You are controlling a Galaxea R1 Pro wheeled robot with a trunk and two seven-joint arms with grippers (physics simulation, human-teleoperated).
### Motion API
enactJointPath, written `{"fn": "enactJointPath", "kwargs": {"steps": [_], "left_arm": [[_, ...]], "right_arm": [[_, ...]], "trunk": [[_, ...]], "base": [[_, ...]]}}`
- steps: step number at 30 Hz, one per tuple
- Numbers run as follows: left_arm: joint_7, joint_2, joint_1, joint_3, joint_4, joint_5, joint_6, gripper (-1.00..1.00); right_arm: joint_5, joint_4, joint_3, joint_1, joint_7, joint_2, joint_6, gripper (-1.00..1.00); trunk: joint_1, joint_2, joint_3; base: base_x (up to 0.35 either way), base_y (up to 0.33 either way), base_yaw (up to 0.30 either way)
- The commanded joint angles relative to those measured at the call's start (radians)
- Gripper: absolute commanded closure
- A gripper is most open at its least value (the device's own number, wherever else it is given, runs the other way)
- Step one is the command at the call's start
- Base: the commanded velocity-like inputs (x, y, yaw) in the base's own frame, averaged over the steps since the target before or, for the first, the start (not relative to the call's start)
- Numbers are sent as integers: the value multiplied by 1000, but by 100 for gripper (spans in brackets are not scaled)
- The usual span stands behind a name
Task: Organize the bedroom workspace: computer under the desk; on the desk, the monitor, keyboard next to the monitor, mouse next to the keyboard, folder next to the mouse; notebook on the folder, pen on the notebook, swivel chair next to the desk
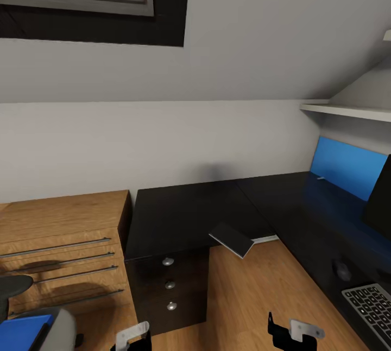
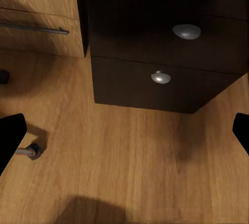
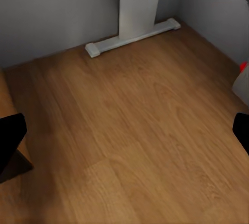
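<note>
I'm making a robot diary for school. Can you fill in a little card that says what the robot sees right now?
place: corner of a room with a sloped ceiling and a window
desk: black, L-shaped, with a blue panel at the back
keyboard: on the desk, near the right edge of the head view
mouse: on the desk, just beyond the keyboard
folder: blue, lying on the grey chair
drawers: dark, three round knobs
left gripper: open, holding nothing
right gripper: open, holding nothing
</note>
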Motion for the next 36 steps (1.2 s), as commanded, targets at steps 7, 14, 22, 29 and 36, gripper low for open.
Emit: {"fn": "enactJointPath", "kwargs": {"steps": [7,14,22,29,36], "left_arm": [[5,2,0,-22,69,6,-27,-100],[8,2,0,-23,82,4,-29,-100],[9,2,0,-23,85,7,-29,-100],[9,1,0,-23,87,8,-29,-100],[9,1,0,-22,90,10,-27,-100]], "right_arm": [[-6,38,0,0,0,1,-72,-100],[-6,63,2,0,2,2,-76,-100],[-5,105,6,0,0,3,-113,-100],[-5,131,6,0,-1,3,-170,-100],[-5,196,7,0,-1,4,-211,-100]], "trunk": [[0,-1,-1],[0,-1,-1],[0,-1,-2],[0,-1,-5],[0,-1,-8]], "base": [[0,0,64],[0,-18,246],[0,-216,274],[0,-312,277],[0,-137,277]]}}
